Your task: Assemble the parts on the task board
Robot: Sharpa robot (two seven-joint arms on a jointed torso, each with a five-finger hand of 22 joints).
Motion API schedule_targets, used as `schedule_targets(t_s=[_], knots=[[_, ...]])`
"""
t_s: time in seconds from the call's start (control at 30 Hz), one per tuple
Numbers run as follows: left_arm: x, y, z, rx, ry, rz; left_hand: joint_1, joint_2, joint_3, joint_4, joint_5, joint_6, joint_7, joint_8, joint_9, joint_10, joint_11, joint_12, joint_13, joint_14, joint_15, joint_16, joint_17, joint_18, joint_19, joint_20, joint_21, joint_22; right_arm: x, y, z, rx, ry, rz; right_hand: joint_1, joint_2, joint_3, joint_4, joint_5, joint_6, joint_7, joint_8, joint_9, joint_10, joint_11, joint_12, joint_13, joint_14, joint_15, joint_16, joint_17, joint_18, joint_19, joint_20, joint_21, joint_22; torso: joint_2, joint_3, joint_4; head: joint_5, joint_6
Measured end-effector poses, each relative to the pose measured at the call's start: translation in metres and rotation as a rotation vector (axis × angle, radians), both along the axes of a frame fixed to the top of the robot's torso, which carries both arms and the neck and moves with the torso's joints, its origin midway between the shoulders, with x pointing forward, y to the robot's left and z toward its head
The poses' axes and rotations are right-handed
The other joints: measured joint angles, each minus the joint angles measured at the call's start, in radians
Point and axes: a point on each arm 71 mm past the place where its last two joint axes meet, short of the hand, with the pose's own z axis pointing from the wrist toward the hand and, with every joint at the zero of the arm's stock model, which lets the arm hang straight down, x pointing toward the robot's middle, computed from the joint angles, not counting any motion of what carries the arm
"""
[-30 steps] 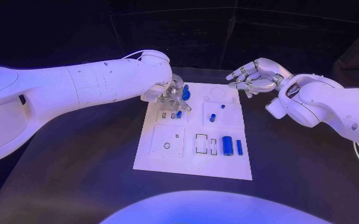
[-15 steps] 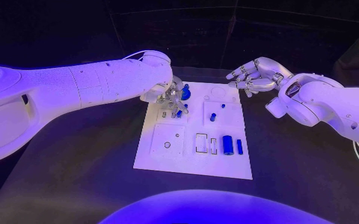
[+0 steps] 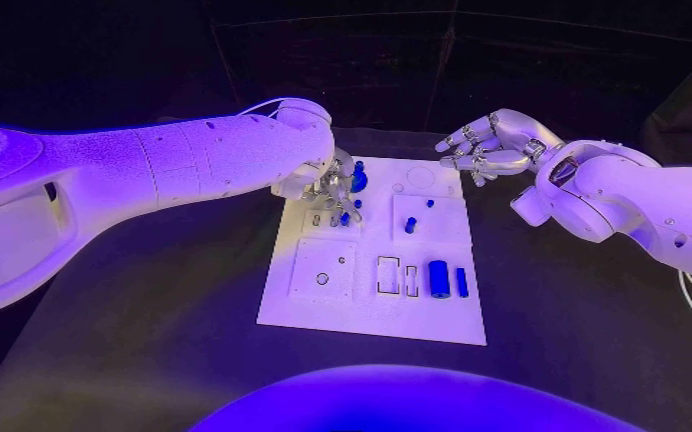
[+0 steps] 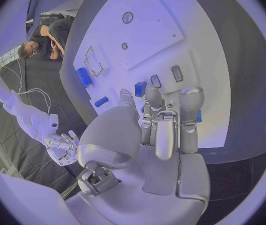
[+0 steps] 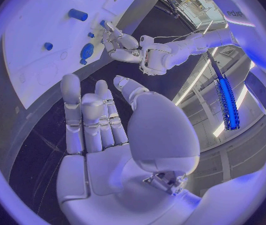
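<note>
The white task board (image 3: 329,297) lies mid-table. My left hand (image 3: 329,187) hovers over its far left part, fingers pointing down. A small blue part (image 3: 345,219) stands in the board just at the fingertips; in the left wrist view this small blue part (image 4: 140,89) sits between the thumb tip and a fingertip (image 4: 152,97), and I cannot tell whether they touch it. A larger blue part (image 3: 358,180) stands right beside the hand. My right hand (image 3: 488,150) floats off the board's far right corner, loosely curved and holding nothing.
Near the board's middle stand a blue peg (image 3: 410,225) and a smaller blue peg (image 3: 430,205). A blue cylinder (image 3: 437,279) and a thin blue bar (image 3: 462,283) lie at the near right. Empty slots (image 3: 389,276) and a hole (image 3: 322,279) mark the near left.
The left hand's fingers have shifted a little over the small blue part. The right hand has not moved. The parts have stayed put.
</note>
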Motion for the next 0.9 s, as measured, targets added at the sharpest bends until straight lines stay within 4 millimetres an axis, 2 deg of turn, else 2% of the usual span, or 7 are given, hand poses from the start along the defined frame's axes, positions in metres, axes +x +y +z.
schedule_targets(t_s=[0.1,0.17,0.27,0.77,0.87,0.9], knots=[[-0.0001,-0.0001,-0.0001,0.001,0.001,-0.001,0.011,0.012,0.017,-0.010,0.000,-0.001,0.001,0.000,0.002,0.000,0.000,-0.004,-0.003,0.000,0.000,0.000,0.000,0.000,-0.003,0.003,0.000,0.000,0.0003,0.0006,-0.0002,0.000,0.001,0.000,0.000,0.000,0.003,0.002,0.005,-0.004,0.004,0.000,0.000,0.000,0.000,0.000,-0.004,0.000,0.000,0.000,0.000,0.000,0.000,0.000,-0.004,-0.001,0.000,0.0000,0.0000,0.001,0.000],[0.0000,0.0000,-0.0001,0.001,0.001,-0.001,0.016,0.007,0.024,-0.016,0.000,-0.006,0.002,0.000,0.002,-0.004,0.004,-0.005,-0.005,0.000,0.000,0.000,0.000,0.000,-0.003,0.003,0.000,-0.001,0.0004,0.0016,-0.0003,0.000,0.002,0.002,0.000,0.000,0.003,0.002,0.005,-0.004,0.004,0.000,0.000,0.000,0.000,0.000,-0.004,0.000,0.000,0.000,0.000,0.000,0.000,0.000,-0.005,-0.001,0.000,0.0001,0.0000,0.001,0.000],[-0.0001,-0.0007,-0.0002,0.001,0.001,-0.002,0.023,0.013,0.032,-0.024,0.000,-0.007,0.000,0.000,0.004,-0.004,0.004,-0.005,-0.006,0.003,0.003,0.000,0.000,0.000,-0.003,0.003,0.000,-0.001,0.0005,0.0029,-0.0004,0.000,0.004,0.004,0.000,0.000,0.003,0.002,0.005,-0.004,0.004,0.000,0.000,0.000,0.000,0.000,-0.005,0.000,0.000,0.000,0.000,0.000,0.000,0.000,-0.006,-0.002,0.000,0.0001,0.0000,0.001,-0.001],[-0.0001,-0.0037,-0.0004,0.001,0.001,-0.006,0.032,0.014,0.045,-0.032,0.000,-0.009,0.002,0.000,0.006,-0.011,0.004,-0.009,-0.009,0.004,0.004,0.000,0.000,0.000,-0.006,0.006,0.000,-0.004,0.0013,0.0044,-0.0009,-0.001,0.007,0.005,0.000,0.000,0.003,0.002,0.005,-0.007,0.000,0.000,0.000,0.000,0.000,0.000,-0.008,0.000,0.000,0.000,0.001,0.000,0.000,0.000,-0.006,-0.002,0.001,0.0001,0.0009,0.001,-0.003],[0.0000,-0.0036,-0.0004,0.001,0.001,-0.005,0.039,0.021,0.058,-0.039,0.000,-0.011,0.003,0.000,0.007,-0.011,0.004,-0.009,-0.009,0.004,0.004,0.000,0.000,0.000,-0.006,0.006,0.000,-0.004,0.0016,0.0050,-0.0010,-0.001,0.007,0.006,0.000,0.000,0.003,0.002,0.005,-0.007,0.000,0.000,0.000,0.000,0.000,0.000,-0.008,0.000,0.000,0.000,0.001,0.000,0.000,0.000,-0.006,-0.002,0.001,0.0001,0.0012,0.001,-0.004],[0.0000,-0.0036,-0.0004,0.001,0.001,-0.005,0.050,0.030,0.069,-0.044,0.000,-0.011,0.003,0.000,0.008,-0.011,0.004,-0.009,-0.009,0.004,0.004,0.000,0.000,0.000,-0.006,0.006,0.000,-0.003,0.0016,0.0055,-0.0011,-0.001,0.007,0.007,0.000,0.000,0.003,0.003,0.010,-0.007,0.000,0.000,0.000,0.000,0.000,0.000,-0.010,0.000,0.000,0.000,0.001,0.000,0.000,0.000,-0.006,-0.002,0.001,0.0001,0.0012,0.001,-0.004]])
